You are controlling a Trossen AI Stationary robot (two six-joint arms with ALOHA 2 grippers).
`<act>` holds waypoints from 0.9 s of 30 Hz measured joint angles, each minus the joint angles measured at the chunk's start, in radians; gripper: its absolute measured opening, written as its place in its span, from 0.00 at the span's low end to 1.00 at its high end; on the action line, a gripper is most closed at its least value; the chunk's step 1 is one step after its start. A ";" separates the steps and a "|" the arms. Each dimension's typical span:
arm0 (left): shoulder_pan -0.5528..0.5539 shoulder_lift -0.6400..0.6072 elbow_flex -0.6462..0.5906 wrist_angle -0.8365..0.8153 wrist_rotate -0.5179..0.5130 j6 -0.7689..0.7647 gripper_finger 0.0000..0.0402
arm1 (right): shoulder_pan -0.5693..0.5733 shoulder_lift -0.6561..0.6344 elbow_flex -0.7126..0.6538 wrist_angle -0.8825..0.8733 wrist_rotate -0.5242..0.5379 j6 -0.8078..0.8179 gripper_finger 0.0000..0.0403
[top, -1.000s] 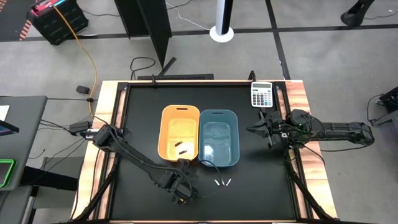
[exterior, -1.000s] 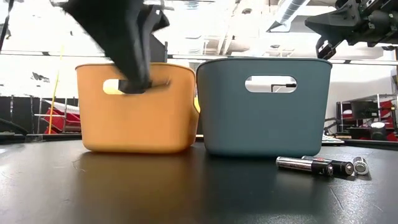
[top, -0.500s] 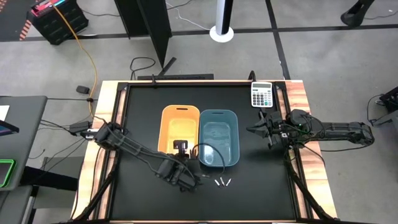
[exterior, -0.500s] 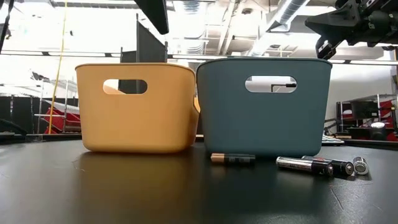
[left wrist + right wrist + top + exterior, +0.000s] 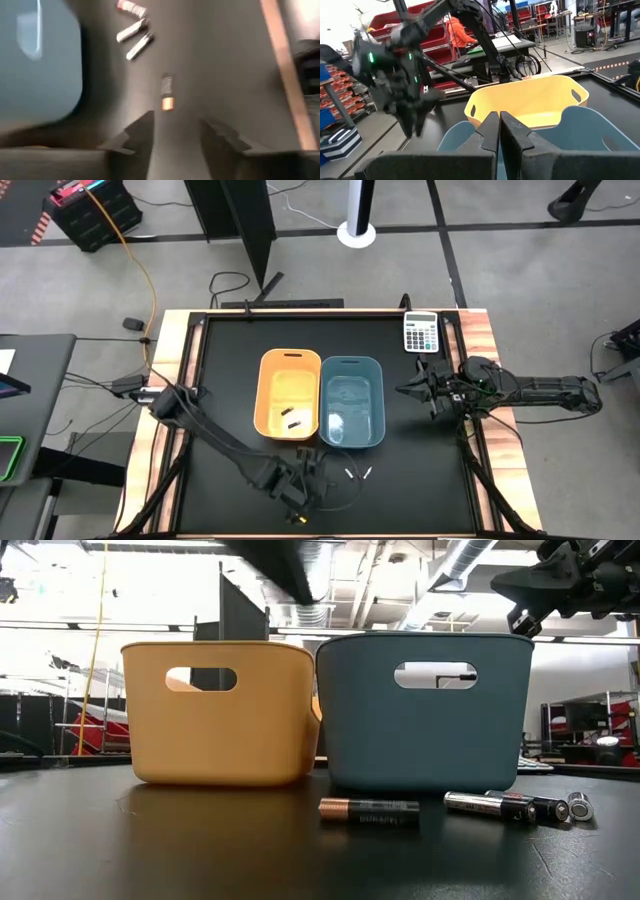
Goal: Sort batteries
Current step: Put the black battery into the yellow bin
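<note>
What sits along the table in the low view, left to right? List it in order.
Orange bin → copper-tipped dark battery lying in front → blue bin → silvery battery → dark battery → battery seen end-on.

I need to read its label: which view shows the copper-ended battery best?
The low view: the copper-ended battery lies side-on and close. The left wrist view shows it blurred beyond the open left claw; elsewhere I cannot find it.

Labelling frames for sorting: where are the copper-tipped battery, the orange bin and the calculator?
Copper-tipped battery (image 5: 369, 812), low view, mid-body.
Orange bin (image 5: 267, 405), high view, left rim.
Calculator (image 5: 421, 333), high view, keypad.
</note>
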 joint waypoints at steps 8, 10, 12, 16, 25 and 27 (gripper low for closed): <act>-0.008 0.162 -0.009 0.215 -0.017 0.003 0.54 | 0.000 0.000 0.000 0.022 0.000 0.006 0.08; -0.008 0.196 -0.003 0.215 0.002 0.003 0.53 | 0.000 0.000 0.000 0.028 0.000 0.007 0.08; -0.006 0.207 0.004 0.234 0.031 0.004 0.51 | 0.001 0.000 0.000 0.033 0.000 0.007 0.08; -0.005 0.223 0.002 0.233 0.035 -0.007 0.47 | 0.000 0.000 0.000 0.032 0.000 0.009 0.08; 0.006 0.225 0.002 0.205 0.101 -0.024 0.22 | 0.000 0.000 0.000 0.028 0.000 0.008 0.08; 0.010 0.225 0.002 0.192 0.121 -0.026 0.15 | 0.000 0.000 0.000 0.027 0.000 0.007 0.08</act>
